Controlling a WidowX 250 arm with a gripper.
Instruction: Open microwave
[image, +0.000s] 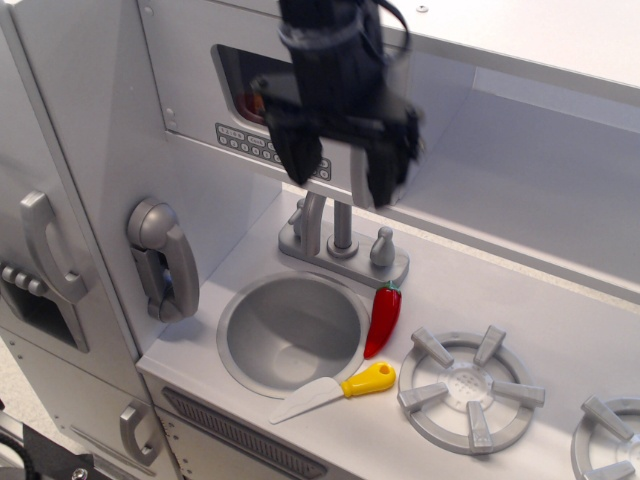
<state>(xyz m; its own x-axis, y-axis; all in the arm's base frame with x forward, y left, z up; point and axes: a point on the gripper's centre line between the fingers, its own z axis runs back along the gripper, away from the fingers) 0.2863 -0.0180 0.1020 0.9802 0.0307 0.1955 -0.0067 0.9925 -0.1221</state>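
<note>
The microwave (190, 90) is the light grey compartment at upper left, with a rounded dark window (245, 85) and a row of small buttons (245, 145). Its door looks shut. My gripper (340, 165) is blurred with motion and hangs right in front of the door's right part, hiding much of the window and the handle. Its two dark fingers (298, 155) point down and stand apart, with nothing between them.
A grey faucet (340, 240) stands behind the round sink (292, 330). A red chilli (383, 318) and a yellow-handled knife (340, 390) lie by the sink. Burners (470, 388) are at right. A grey wall telephone (165, 258) and a tall door's handle (45, 245) are at left.
</note>
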